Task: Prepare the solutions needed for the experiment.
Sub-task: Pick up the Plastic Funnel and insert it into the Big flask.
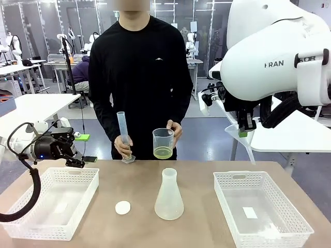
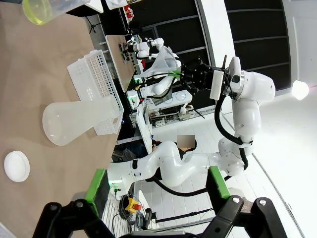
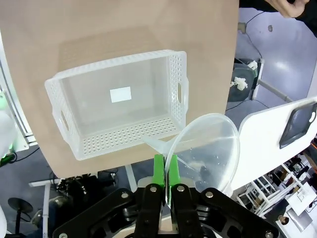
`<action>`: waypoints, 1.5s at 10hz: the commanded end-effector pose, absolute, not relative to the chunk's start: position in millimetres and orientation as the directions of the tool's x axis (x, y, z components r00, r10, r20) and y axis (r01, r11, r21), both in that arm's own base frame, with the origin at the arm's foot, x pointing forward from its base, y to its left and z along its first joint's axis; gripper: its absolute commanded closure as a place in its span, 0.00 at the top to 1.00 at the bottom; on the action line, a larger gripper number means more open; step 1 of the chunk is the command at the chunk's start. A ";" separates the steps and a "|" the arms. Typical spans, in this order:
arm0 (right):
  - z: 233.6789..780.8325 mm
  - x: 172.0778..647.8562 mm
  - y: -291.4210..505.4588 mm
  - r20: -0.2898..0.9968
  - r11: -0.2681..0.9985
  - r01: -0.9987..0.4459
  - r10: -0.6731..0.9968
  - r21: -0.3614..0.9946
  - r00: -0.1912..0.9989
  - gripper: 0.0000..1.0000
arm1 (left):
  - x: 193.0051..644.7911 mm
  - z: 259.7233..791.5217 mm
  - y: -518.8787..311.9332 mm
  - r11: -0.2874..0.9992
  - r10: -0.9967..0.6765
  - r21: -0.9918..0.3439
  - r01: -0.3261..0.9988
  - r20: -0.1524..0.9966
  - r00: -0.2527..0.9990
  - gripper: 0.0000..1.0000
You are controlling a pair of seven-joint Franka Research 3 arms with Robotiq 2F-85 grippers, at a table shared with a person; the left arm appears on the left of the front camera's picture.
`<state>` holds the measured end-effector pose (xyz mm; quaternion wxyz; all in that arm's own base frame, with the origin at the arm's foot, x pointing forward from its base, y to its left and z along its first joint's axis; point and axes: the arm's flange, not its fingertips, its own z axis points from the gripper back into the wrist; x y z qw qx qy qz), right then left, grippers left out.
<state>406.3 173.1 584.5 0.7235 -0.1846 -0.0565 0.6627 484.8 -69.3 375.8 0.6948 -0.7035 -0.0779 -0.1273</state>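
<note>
Solution: a shallow lime-yellow layer in the beaker, at the far side of the table, held off the surface in one hand of the person. None seen in the flask.

Near edge: left basket and right basket, each with just a small white patch on its floor. Between them lies a white disc, flat. Near it stands the flask, upright, mouth open, apparently empty.

Left gripper: above the left basket's far rim, jaws spread wide, holding nothing.

Right gripper: pads pinched tight on the wall of the funnel, high over the right basket and well apart from the flask. The stem slants down.

Far side: the person's other hand steadies a cylinder, its base on the table.

Step in hand, as I read it: bring the funnel to the flask. To do it well:
- Turn the stem vertical first.
- Come in above the neck, then lower straight until the stem sits inside the mouth, without pressing.
- Avoid any sideways nudge, since the flask looks light and would likely tip.
- Keep the pinch at the rim so the bowl stays open for pouring.
- The left gripper is free to steady the flask low on its body if needed.
</note>
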 end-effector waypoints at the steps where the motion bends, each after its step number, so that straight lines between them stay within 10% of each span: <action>1: 565.7 424.4 175.4 -0.193 0.004 -0.943 0.979 -0.332 0.072 0.04 | 485.1 378.4 -70.7 -0.035 -0.055 -0.955 0.295 0.297 0.953 1.00; 7: 557.0 408.7 271.9 -0.180 -0.387 -0.772 0.921 -0.504 -0.345 0.04 | 485.1 378.4 -70.7 -0.035 -0.055 -0.955 0.295 0.297 0.953 1.00; 15: 591.9 324.7 287.9 0.012 -0.512 -0.594 0.752 -0.620 -0.660 0.04 | 485.1 378.4 -70.7 -0.035 -0.055 -0.955 0.295 0.297 0.953 1.00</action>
